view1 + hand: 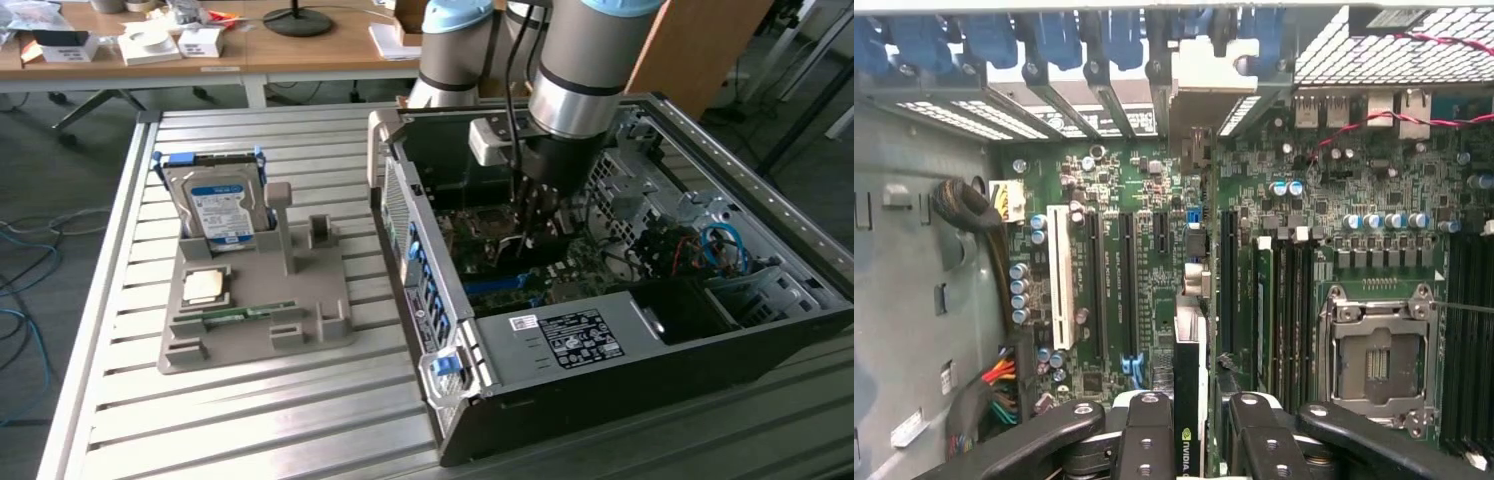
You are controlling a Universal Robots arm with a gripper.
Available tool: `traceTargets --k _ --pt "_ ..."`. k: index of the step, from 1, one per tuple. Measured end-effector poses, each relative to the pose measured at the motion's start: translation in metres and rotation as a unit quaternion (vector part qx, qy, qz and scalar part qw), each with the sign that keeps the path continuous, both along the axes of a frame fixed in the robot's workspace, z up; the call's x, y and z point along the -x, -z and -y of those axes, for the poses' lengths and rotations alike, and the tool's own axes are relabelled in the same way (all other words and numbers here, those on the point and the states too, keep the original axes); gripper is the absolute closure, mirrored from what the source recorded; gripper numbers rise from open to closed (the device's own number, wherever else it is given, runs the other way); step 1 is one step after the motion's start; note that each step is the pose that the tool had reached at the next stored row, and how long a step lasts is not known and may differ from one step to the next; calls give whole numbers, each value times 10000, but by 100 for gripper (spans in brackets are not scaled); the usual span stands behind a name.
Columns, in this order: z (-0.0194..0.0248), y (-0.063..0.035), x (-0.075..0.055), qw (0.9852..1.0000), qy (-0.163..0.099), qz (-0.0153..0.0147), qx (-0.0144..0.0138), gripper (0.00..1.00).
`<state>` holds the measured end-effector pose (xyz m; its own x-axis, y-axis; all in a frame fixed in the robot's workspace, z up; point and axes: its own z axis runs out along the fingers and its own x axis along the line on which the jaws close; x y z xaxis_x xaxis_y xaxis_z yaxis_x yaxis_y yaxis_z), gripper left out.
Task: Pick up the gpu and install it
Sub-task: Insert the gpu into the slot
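Observation:
My gripper (534, 215) reaches down into the open computer case (441, 300), over the motherboard (514, 270). In the wrist view the gpu (1190, 350) appears edge-on, a thin dark card with its pale metal bracket (1204, 85) at the case's rear slot wall. The gripper (1199, 408) is shut on the card, one black finger (1149, 435) on each side. The card stands upright over the motherboard (1114, 170), in line with the long black expansion slots (1126, 290). Whether its edge touches a slot cannot be told.
A grey holder (254, 320) on the slatted table, at the exterior view's left, carries a blue-labelled hard drive (220, 210), a CPU (203, 286) and a green RAM stick (234, 315). Inside the case are the CPU socket (1379, 355), a white slot (1061, 275) and cable bundles (969, 210).

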<state>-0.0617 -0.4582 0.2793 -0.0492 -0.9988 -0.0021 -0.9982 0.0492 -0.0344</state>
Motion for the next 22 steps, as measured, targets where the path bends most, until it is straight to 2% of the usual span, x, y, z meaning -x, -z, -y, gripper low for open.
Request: traceTargets --k 10,16,22 --pt "1 9 35 10000 -1 0 5 74" --pt "0 57 38 10000 0 -5 30 74" --pt "0 64 55 10000 0 -5 41 74"
